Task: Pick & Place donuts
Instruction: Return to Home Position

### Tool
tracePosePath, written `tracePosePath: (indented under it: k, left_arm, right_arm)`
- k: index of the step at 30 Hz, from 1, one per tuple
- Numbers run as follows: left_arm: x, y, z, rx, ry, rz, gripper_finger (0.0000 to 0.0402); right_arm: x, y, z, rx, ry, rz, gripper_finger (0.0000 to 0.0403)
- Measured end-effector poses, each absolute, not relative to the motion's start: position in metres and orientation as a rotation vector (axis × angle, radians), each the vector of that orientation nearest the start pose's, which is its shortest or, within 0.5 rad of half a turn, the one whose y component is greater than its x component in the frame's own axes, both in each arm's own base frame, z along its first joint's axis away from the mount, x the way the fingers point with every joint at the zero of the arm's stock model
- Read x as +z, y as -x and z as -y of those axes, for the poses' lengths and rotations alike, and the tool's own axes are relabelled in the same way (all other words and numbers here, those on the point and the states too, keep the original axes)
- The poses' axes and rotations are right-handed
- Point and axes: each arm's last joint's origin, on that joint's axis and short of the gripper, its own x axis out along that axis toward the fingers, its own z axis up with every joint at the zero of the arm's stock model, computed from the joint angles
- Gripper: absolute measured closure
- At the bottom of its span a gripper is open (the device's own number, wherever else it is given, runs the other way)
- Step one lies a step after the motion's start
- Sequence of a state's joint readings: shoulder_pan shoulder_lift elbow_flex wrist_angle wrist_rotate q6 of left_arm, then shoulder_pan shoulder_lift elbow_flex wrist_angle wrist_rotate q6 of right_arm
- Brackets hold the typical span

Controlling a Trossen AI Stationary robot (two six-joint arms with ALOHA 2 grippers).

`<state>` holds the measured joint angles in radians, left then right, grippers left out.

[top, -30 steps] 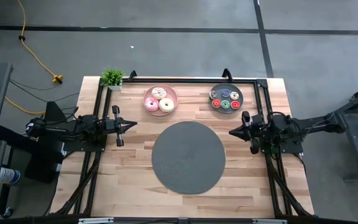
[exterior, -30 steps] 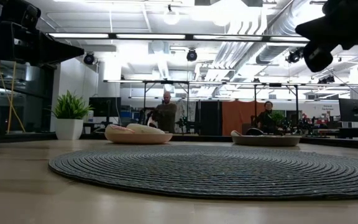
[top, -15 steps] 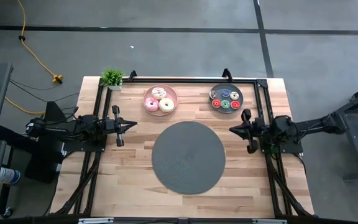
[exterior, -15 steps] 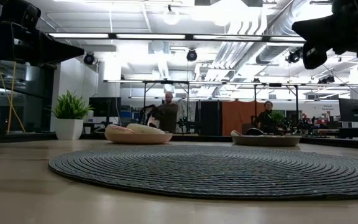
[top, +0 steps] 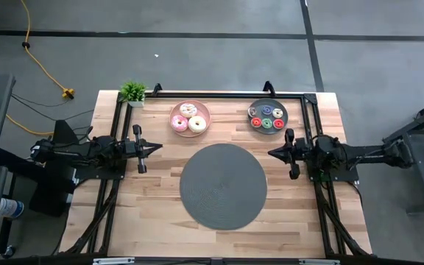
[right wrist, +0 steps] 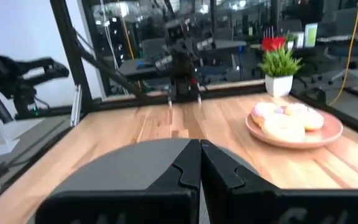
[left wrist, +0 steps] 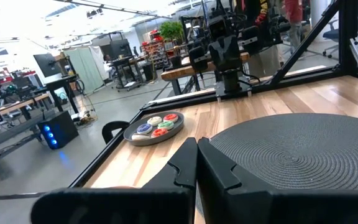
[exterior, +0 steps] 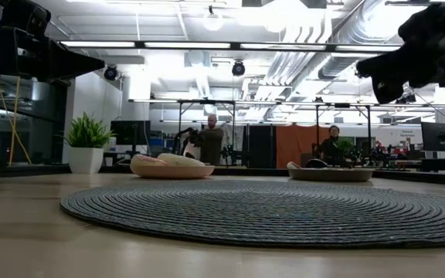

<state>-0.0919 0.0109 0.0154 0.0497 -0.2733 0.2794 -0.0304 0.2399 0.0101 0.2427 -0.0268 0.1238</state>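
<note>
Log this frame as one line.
left gripper: shut, left of mat | right gripper: shut, right of mat | large donuts: on pink plate | small donuts: on gray plate

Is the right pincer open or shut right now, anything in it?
Shut, empty: the right pincer, beside the round mat, shows both fingers pressed together in its wrist view, no donut between them.

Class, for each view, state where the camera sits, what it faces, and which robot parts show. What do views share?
High view: overhead, facing down; both arms, left gripper and right gripper, flank the mat.
Low view: table height, across the mat; arms at top corners.
Left wrist view: past shut fingers toward the grey plate.
Right wrist view: past shut fingers toward the pink plate.
All share the mat.
</note>
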Motion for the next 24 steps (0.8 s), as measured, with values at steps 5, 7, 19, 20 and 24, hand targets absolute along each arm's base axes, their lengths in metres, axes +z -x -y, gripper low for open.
tracePosePath:
  k: [5, 7, 19, 20, 24]
  left_arm:
    - [0.173, -0.097, 0.001, 0.187, -0.269, 0.027, 0.0401]
    - [0.173, -0.097, 0.001, 0.187, -0.269, 0.028, 0.0401]
    - [0.173, -0.097, 0.001, 0.187, -0.269, 0.028, 0.0401]
    - [0.173, -0.097, 0.001, 0.188, -0.269, 0.028, 0.0401]
    - [0.173, -0.097, 0.001, 0.188, -0.269, 0.027, 0.0401]
  right_arm:
    - [0.164, -0.112, 0.003, -0.001, -0.125, -0.055, 0.0403]
    - [0.159, -0.112, 0.003, -0.005, -0.126, -0.105, 0.0403]
    - [0.15, -0.111, 0.002, 0.0, -0.111, -0.196, 0.0403]
    - [0.15, -0.111, 0.003, 0.0, -0.111, -0.196, 0.0403]
    - [0.149, -0.111, 0.003, -0.016, -0.144, -0.201, 0.0403]
